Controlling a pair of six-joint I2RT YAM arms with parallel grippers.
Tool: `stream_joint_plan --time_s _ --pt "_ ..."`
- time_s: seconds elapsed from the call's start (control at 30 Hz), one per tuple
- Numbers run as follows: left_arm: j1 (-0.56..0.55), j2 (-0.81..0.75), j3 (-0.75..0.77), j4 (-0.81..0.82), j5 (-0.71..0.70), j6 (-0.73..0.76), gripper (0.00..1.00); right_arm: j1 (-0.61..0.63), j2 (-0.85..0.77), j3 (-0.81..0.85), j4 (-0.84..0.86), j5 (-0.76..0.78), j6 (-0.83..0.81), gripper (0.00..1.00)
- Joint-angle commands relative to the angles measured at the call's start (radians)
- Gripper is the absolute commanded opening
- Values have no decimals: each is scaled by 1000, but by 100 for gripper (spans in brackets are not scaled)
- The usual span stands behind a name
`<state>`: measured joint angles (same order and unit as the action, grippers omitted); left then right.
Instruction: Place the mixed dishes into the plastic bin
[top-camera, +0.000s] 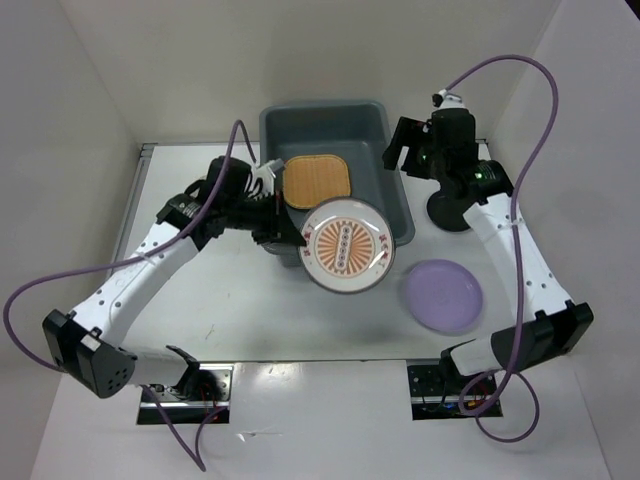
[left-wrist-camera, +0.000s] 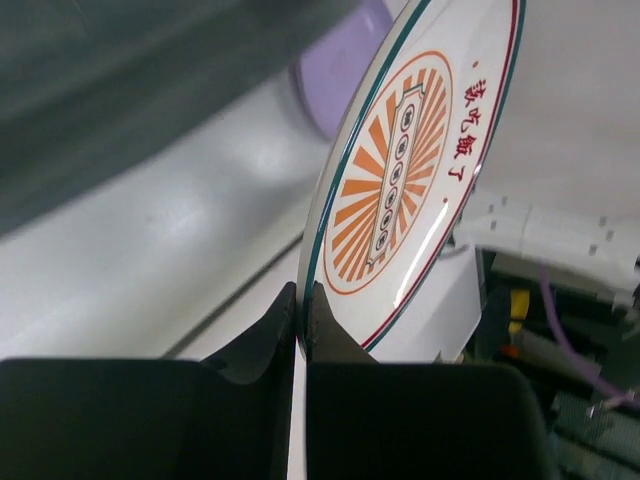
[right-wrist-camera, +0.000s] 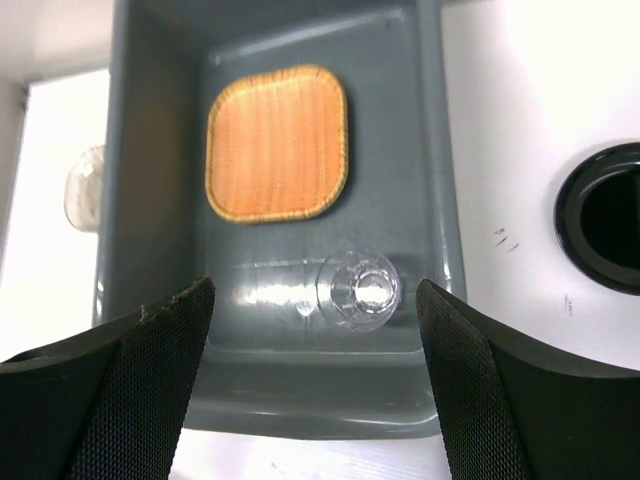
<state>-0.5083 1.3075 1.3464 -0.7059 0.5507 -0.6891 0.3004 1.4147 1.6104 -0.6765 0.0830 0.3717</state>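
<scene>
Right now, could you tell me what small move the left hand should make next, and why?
Probably carry the sunburst plate farther over the bin before releasing: the left hand grips its rim, yet it hangs over the bin's near edge.

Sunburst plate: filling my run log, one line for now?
left jaws shut on sunburst plate | right jaws open over bin | binned: tray, cup | table: lilac plate

Orange sunburst plate (top-camera: 346, 245), lilac plate (top-camera: 443, 295), grey-blue bin (top-camera: 322, 125)

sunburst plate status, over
Left tool shut on sunburst plate rim, plate at bin near edge. Right tool open above bin. Tray, cup in bin; lilac plate, black dish on table.
</scene>
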Motion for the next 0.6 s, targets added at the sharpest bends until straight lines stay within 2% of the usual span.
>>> stream_joint_plan --time_s 0.0,0.13,0.3,0.57 --pt "63 77 57 169 -60 -76 0 0 -109 6 34 79 41 87" --pt "109 182 138 246 -161 -104 0 0 -195 6 60 126 62 90" --pt "163 383 345 289 -230 -104 0 0 -235 -23 51 110 62 91" --pt "182 677 563 269 -418 -104 0 0 -264 -119 41 89 81 91"
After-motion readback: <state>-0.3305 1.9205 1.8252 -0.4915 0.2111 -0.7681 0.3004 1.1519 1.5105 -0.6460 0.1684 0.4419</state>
